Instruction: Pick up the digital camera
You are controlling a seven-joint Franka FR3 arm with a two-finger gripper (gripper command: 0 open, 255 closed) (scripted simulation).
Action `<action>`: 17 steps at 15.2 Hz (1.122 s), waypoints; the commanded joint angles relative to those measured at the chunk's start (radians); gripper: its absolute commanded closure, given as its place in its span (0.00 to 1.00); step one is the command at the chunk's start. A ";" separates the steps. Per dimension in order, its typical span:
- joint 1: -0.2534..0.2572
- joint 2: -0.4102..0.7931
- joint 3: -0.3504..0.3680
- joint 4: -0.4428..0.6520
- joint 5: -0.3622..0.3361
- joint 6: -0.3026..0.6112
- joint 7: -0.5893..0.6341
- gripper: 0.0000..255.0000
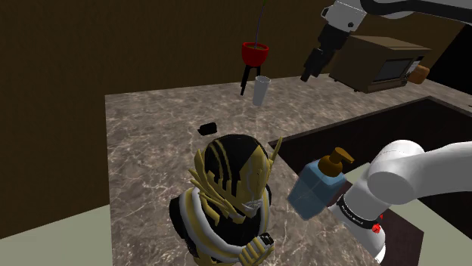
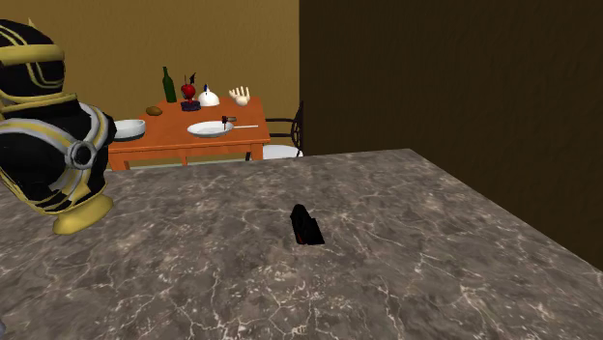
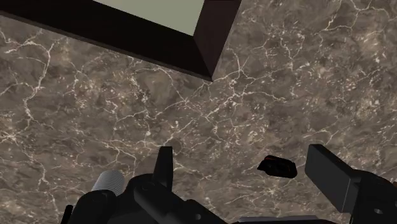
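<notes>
Shoulder view: a black-and-gold bust [image 1: 227, 200] stands nearest, the digital camera [image 1: 209, 128] at its 11 o'clock on the marble counter [image 1: 147, 147], the gripper [image 1: 307, 74] high at 1 o'clock. Second exterior view: bare marble rings the camera, edges well apart. Wrist view: fingers [image 3: 331, 173] spread, camera between them, untouched.

Shows veined brown marble, smooth, on countertop [image 2: 435, 251]. Reads matt black on digital camera [image 2: 306, 226]. Shows smooth black with gold trim on helmeted bust [image 1: 227, 189]. Looks translucent blue plastic on soap bottle [image 1: 314, 193]. Reads orange wood on dining table [image 2: 170, 125].
</notes>
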 commanded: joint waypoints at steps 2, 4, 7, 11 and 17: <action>0.011 0.029 0.001 0.000 0.000 0.028 -0.020 0.00; 0.033 0.088 0.002 0.003 -0.001 0.082 -0.058 0.00; 0.064 0.180 0.006 0.015 -0.001 0.158 -0.116 0.00; 0.104 0.307 0.015 0.045 0.001 0.250 -0.190 0.00; 0.155 0.500 0.038 0.116 0.000 0.366 -0.297 0.00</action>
